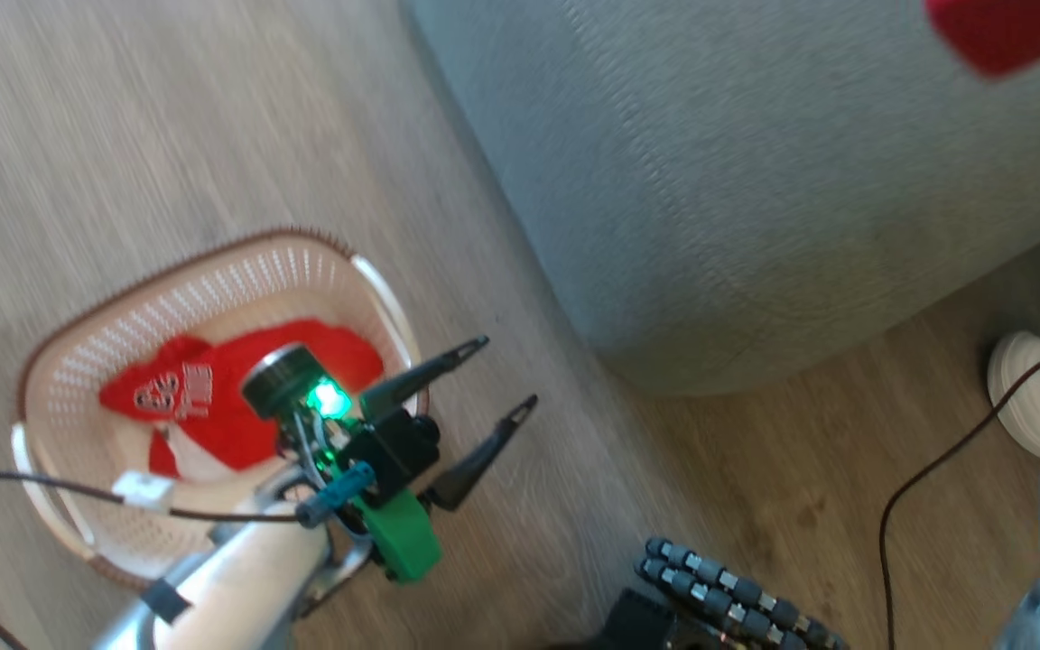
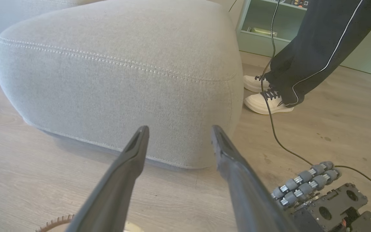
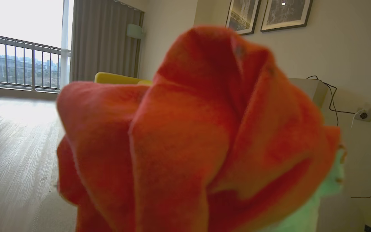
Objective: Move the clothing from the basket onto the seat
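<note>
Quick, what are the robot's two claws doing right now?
Left gripper: open, empty.
Right gripper: closed on a red garment, which hides its fingers.

Bright daylight from the window (image 3: 24, 38) glares on the floor (image 3: 14, 129); the head view is motion-blurred, and the near clothing (image 3: 198, 135) is unfocused.

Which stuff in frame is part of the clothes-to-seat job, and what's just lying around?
Job:
- red garment in the basket
- cream basket
- grey seat
- second red garment, bunched before the right wrist camera
- left gripper, open

Lying about:
- person's white shoes
- black cable on the floor
- green shelf unit
- framed pictures
</note>
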### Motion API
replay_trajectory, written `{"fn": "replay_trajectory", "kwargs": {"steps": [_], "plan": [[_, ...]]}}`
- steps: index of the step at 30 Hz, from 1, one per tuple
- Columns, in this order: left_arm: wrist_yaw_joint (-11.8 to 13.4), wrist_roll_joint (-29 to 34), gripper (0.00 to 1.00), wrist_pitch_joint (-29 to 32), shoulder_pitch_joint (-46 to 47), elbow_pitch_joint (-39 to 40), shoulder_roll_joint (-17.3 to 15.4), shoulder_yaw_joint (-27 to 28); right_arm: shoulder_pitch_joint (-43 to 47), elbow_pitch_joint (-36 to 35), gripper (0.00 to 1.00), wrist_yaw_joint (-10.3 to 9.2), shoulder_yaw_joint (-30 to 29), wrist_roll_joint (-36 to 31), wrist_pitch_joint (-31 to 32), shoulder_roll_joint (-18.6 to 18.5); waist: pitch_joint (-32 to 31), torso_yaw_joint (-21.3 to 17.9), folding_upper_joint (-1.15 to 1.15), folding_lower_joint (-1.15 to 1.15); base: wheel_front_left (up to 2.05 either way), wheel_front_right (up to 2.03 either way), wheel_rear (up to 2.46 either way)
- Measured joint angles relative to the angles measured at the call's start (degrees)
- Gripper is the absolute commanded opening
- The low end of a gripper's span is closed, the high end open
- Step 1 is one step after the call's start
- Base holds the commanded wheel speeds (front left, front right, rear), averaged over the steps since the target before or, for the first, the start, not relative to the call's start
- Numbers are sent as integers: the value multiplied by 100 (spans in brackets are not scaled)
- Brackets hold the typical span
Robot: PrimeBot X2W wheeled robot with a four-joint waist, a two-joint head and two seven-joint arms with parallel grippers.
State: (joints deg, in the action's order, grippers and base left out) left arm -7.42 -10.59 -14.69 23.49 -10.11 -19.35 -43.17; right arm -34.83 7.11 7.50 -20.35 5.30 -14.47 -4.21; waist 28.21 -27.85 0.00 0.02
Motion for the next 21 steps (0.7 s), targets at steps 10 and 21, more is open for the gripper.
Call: {"fn": "replay_trajectory", "kwargs": {"steps": [10, 21], "plan": [[0, 8, 100, -1, 504, 63, -365, -466, -1566, 1647, 0, 0, -105, 482, -23, -697, 934, 363, 0, 1, 0, 0, 0], [0, -1, 100, -1, 739, 180, -336, -571, -3164, 3971, 0, 0, -301, 803, -23, -1522, 1412, 875, 0, -1, 0, 0, 0]]}}
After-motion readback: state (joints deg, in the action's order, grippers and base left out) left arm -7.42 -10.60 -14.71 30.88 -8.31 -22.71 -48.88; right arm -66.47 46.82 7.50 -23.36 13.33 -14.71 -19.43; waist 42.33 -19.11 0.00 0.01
